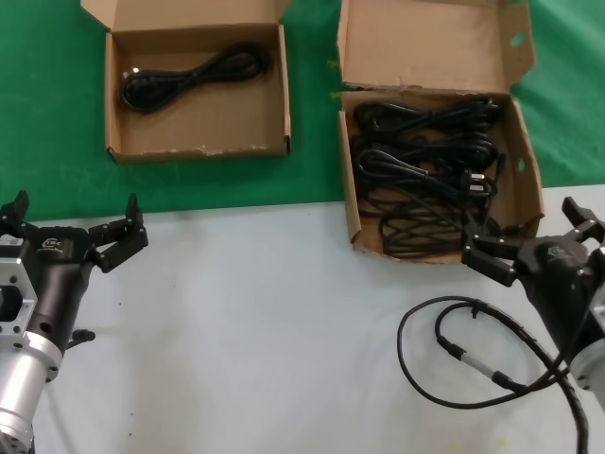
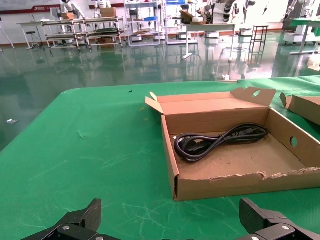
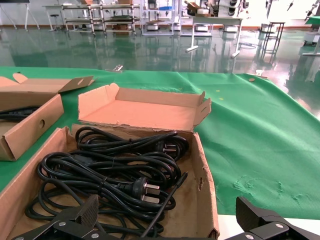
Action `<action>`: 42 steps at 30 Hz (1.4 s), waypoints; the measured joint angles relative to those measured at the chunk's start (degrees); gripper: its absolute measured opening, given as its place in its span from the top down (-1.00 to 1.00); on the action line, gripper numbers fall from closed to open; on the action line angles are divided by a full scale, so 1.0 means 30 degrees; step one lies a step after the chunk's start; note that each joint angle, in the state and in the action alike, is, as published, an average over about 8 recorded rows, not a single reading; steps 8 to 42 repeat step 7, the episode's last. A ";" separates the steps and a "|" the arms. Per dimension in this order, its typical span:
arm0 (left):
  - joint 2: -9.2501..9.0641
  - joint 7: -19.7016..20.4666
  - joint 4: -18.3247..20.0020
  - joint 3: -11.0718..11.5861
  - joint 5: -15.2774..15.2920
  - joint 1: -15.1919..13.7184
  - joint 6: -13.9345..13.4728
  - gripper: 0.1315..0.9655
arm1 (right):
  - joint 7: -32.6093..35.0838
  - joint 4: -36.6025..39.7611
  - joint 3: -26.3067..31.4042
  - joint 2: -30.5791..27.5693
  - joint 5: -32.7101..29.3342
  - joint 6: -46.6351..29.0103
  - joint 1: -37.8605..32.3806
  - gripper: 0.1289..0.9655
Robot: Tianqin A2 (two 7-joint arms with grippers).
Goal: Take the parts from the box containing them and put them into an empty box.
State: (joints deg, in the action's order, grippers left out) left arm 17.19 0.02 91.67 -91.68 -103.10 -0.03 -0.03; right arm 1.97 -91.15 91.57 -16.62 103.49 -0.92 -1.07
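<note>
the right gripper (image 1: 529, 241) hovers spread wide and empty at the near right corner of the larger cardboard box (image 1: 523, 142), which holds a heap of black power cords (image 1: 425, 180). one coiled cord (image 1: 194, 76) lies in the smaller cardboard box (image 1: 118, 95) at far left. the left gripper (image 1: 74, 227) waits released over the white table (image 1: 265, 322), near left, and a thin black wire (image 1: 473, 359) loops by the right arm.
</note>
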 joint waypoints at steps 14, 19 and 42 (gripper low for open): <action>0.0000 0.0000 0.0000 0.0000 0.0000 0.0000 0.0000 -1.00 | 0.0000 0.0000 0.0000 0.0000 0.0000 0.0000 0.0000 -1.00; 0.0000 0.0000 0.0000 0.0000 0.0000 0.0000 0.0000 -1.00 | 0.0000 0.0000 0.0000 0.0000 0.0000 0.0000 0.0000 -1.00; 0.0000 0.0000 0.0000 0.0000 0.0000 0.0000 0.0000 -1.00 | 0.0000 0.0000 0.0000 0.0000 0.0000 0.0000 0.0000 -1.00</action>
